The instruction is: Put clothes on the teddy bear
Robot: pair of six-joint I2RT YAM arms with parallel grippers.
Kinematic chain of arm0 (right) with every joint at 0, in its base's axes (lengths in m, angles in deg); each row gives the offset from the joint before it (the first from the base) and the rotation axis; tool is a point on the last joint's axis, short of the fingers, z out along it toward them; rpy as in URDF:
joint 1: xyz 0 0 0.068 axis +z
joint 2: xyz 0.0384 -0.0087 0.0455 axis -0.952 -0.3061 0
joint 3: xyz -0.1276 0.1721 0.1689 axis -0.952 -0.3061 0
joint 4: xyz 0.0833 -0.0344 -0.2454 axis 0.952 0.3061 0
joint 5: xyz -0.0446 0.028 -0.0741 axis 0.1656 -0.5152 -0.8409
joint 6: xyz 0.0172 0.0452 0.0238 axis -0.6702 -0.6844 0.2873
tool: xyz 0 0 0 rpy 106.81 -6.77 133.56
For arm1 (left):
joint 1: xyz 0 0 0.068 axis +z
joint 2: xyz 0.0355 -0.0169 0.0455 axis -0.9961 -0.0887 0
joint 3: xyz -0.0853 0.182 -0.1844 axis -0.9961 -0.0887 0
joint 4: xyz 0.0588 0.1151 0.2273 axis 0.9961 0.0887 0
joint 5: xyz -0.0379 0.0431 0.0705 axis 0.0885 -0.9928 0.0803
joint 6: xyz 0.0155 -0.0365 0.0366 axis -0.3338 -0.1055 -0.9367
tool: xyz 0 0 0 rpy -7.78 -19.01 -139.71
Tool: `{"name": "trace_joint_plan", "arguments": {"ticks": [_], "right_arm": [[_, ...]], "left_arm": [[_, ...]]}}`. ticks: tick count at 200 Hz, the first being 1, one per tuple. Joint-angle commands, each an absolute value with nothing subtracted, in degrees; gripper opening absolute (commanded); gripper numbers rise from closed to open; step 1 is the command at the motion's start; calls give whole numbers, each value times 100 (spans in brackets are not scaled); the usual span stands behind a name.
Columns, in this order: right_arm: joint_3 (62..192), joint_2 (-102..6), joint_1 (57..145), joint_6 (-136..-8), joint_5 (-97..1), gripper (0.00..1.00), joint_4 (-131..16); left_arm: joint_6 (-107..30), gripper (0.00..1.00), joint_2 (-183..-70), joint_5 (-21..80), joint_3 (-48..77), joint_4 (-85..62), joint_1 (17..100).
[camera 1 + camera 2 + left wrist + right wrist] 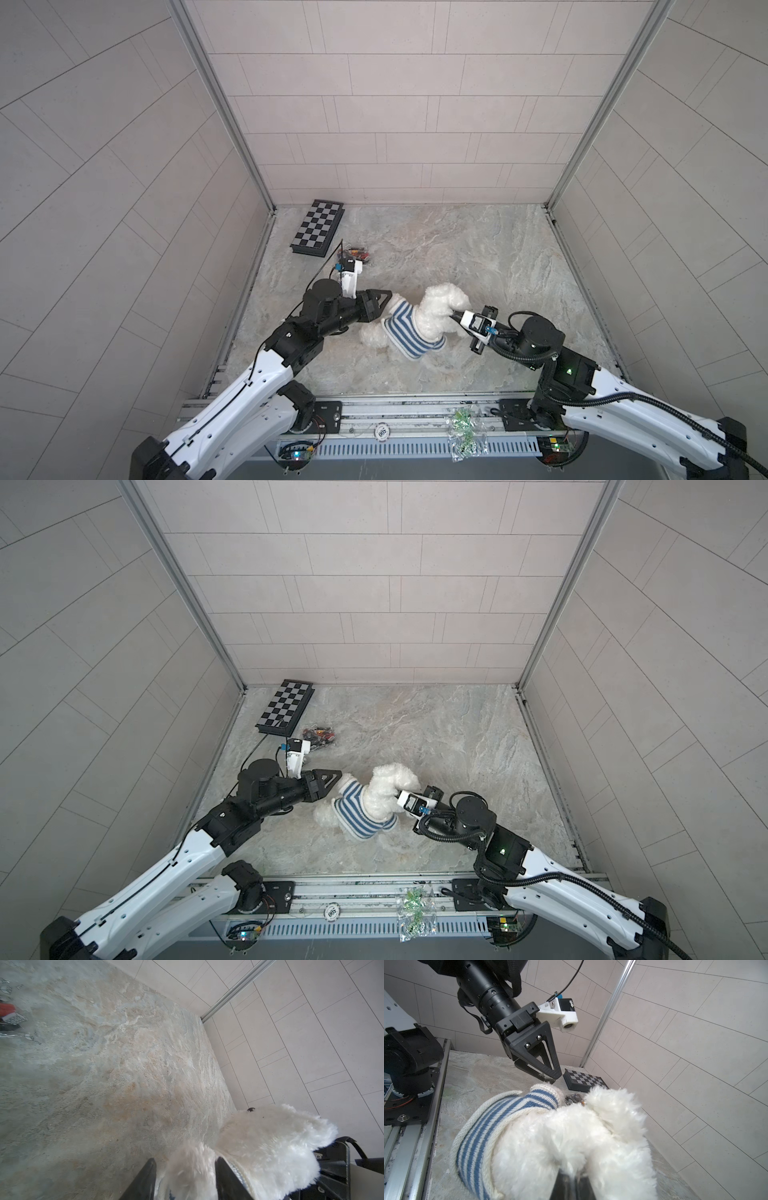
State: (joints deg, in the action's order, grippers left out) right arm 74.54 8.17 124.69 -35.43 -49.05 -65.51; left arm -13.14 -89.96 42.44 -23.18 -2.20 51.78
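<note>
The white fluffy teddy bear (442, 299) sits mid-table, also seen in the other top view (390, 777), with a blue-and-white striped shirt (405, 332) around its body. One sleeve (544, 1098) sticks out toward my left gripper (386, 305), which is open. In the left wrist view its fingers stand apart on either side of a furry paw (187, 1172), and the left gripper (186, 1159) does not squeeze it. My right gripper (451, 314) is shut on the bear's fur (571, 1136) just above the shirt's collar. The right gripper's tips (572, 1173) are buried in the fur.
A folded chessboard (318, 226) lies at the back left, with a small bag of dark pieces (357, 253) beside it. A clear bag with green bits (463, 432) and a round chip (381, 432) rest on the front rail. Tiled walls enclose three sides.
</note>
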Motion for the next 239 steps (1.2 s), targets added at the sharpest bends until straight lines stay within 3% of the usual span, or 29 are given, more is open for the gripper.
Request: {"name": "trace_joint_plan", "arguments": {"ticks": [1, 39, 97, 129, 151, 227, 239], "right_arm": [[7455, 896, 12500, -3410, -4766, 0, -6913], [7447, 889, 12500, -3407, -4783, 0, -6928], [7474, 878, 12507, -3411, -4800, 0, -6905], [7479, 831, 12509, -3416, -4920, 0, -6922], [7497, 761, 12513, -3395, -4939, 0, -6953], [7482, 655, 12509, -3398, -5468, 0, -6979], [7452, 664, 12509, -3439, -5677, 0, -6967]], "left_arm": [[-1176, 50, -9035, 4532, -2377, -627, 5204], [-1117, 45, -9063, 4591, -2553, -742, 5204], [-920, 50, -9256, 4810, -2754, -1161, 5195], [-830, 47, -9191, 4963, -2850, -1382, 5161], [-692, 40, -9160, 5046, -2946, -1631, 5101], [-768, 0, -8791, 4824, -2847, -1351, 5081], [-821, 0, -8714, 4725, -2790, -1348, 5082]]}}
